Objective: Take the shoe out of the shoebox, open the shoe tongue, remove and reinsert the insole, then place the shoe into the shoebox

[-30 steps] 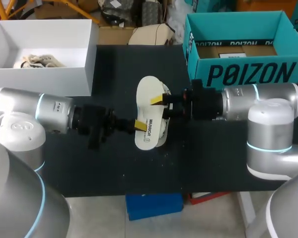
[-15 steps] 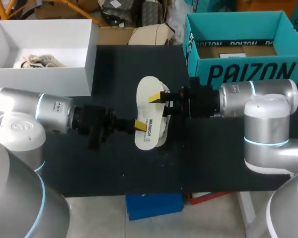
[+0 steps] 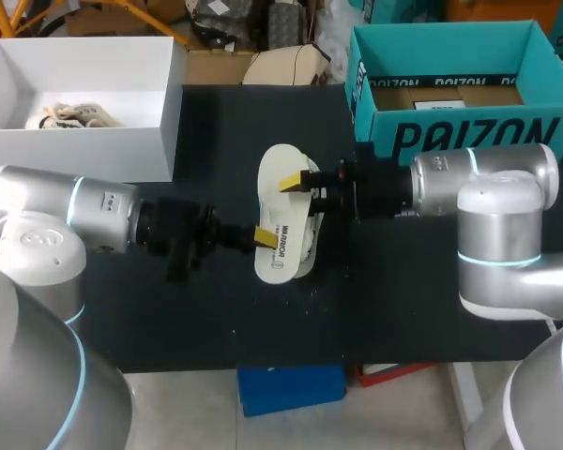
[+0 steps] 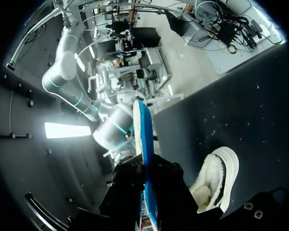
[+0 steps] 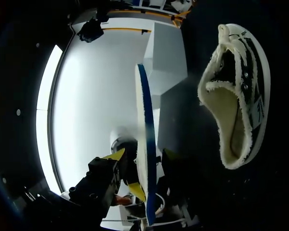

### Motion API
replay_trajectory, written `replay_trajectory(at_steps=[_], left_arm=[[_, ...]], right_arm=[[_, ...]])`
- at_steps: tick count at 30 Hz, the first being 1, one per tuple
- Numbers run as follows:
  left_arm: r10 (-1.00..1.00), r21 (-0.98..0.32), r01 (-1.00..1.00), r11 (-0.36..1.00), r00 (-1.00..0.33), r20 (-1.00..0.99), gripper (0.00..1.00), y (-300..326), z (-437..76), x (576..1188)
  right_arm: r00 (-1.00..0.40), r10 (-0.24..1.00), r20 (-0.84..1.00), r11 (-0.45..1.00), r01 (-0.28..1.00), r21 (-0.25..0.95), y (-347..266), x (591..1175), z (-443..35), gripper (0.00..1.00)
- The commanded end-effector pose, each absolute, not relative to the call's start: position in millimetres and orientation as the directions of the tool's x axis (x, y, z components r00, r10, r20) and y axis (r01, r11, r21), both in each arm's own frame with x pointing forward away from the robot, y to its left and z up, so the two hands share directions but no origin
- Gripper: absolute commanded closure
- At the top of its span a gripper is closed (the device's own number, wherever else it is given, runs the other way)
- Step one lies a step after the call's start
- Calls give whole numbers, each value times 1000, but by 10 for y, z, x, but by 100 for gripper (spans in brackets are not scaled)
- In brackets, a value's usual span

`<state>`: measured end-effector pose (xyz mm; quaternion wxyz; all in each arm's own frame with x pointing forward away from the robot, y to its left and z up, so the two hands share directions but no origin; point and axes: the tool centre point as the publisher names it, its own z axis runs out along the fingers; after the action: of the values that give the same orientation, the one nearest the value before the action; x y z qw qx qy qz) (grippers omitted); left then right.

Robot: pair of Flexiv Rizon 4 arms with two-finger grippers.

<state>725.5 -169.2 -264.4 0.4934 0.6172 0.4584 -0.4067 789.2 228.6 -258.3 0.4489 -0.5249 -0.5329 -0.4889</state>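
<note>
The left fingers [image 4: 171,185] are clamped on the insole [image 3: 280,202], holding it flat above the bench [image 3: 403,309], its white printed face up. My right fingers [image 5: 113,161] stand apart on either side of the insole's far edge, and I see a gap at each yellow tip, so they have hold of nothing. Edge-on from the wrists, the insole is a thin slab, white on one face and blue on the other.

The shoe [image 5: 241,96] stands on its sole on the bench just under the insole. It has a white sole, a dark patterned upper and cream fleece around its opening.

Both arms meet mid-bench, and dark surface lies bare on the near side. The white shoebox [image 3: 122,141] stands at the far left corner with something pale inside. A teal box [image 3: 469,141] stands at the far right, close behind my right arm.
</note>
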Motion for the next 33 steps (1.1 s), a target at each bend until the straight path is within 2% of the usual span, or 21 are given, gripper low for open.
replay_trajectory(at_steps=[1,2,3,4,5,14,15,16,20,25,29,33], left_arm=[[167,239,967,-90,251,-954,100,-1709,-2650,7248],[167,239,967,-90,251,-954,100,-1709,-2650,7248],[167,239,967,-90,251,-954,100,-1709,-2650,7248],[167,239,967,-90,251,-954,100,-1709,-2650,7248],[167,239,967,-90,251,-954,100,-1709,-2650,7248],[167,239,967,-90,251,-954,100,-1709,-2650,7248],[224,231,970,-78,243,-944,91,-1741,-2606,7211],[280,215,975,-64,224,-934,0,-1758,-2575,7194],[427,177,984,-19,168,-888,0,-1678,-2440,7039],[697,59,997,57,3,-718,0,-1455,-2285,6798],[903,13,999,52,-42,-427,0,-1354,-2104,6625],[991,-41,999,13,-19,-135,0,-1329,-1943,6500]], right_arm=[[-47,120,992,-34,998,51,2294,7910,-2589,56],[-48,121,991,-35,998,52,2290,7914,-2587,57],[-49,122,991,-36,998,53,2288,7917,-2586,68],[-48,123,991,-37,998,53,2286,7920,-2586,95],[-52,138,989,-48,997,59,2278,7925,-2585,100],[-52,138,989,-48,997,59,2278,7925,-2585,100],[-52,138,989,-48,997,59,2278,7925,-2585,100],[-52,138,989,-48,997,59,2278,7925,-2585,100],[-52,138,989,-48,997,59,2278,7925,-2585,100],[-52,138,989,-48,997,59,2278,7925,-2585,100],[-52,138,989,-48,997,59,2278,7925,-2585,100],[-52,138,989,-48,997,59,2278,7925,-2585,100]])
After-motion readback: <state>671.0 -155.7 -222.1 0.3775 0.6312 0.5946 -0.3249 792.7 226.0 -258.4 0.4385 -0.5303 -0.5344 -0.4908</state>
